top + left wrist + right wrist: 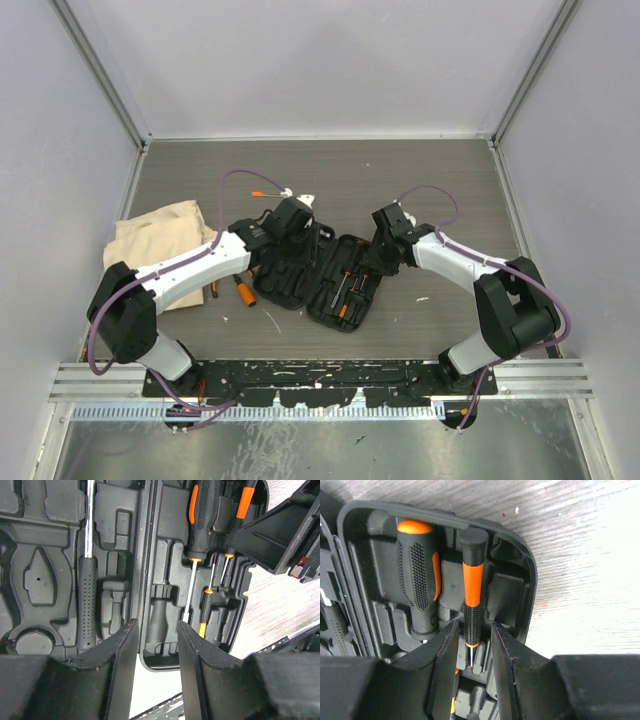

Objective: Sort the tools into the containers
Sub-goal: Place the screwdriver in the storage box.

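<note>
The black tool case (300, 290) lies open at the table's middle. In the left wrist view the case (167, 565) holds the black-handled hammer (86, 590), a large black-and-orange screwdriver (202, 515) and thin orange-banded drivers (206, 602). My left gripper (157, 630) is open and empty above the case's hinge; it is at the case's far side in the top view (293, 222). My right gripper (474, 630) is open, its fingers on either side of a small orange-and-black driver (472, 590) lying in the case (520, 595), beside the large screwdriver (417, 580). The beige bag (160, 235) lies at the left.
Orange-handled tools (243, 290) lie on the table between the bag and the case. A thin pale stick (270, 320) lies in front of the case. A thin orange-tipped driver (262, 192) lies behind my left gripper. Walls enclose the table.
</note>
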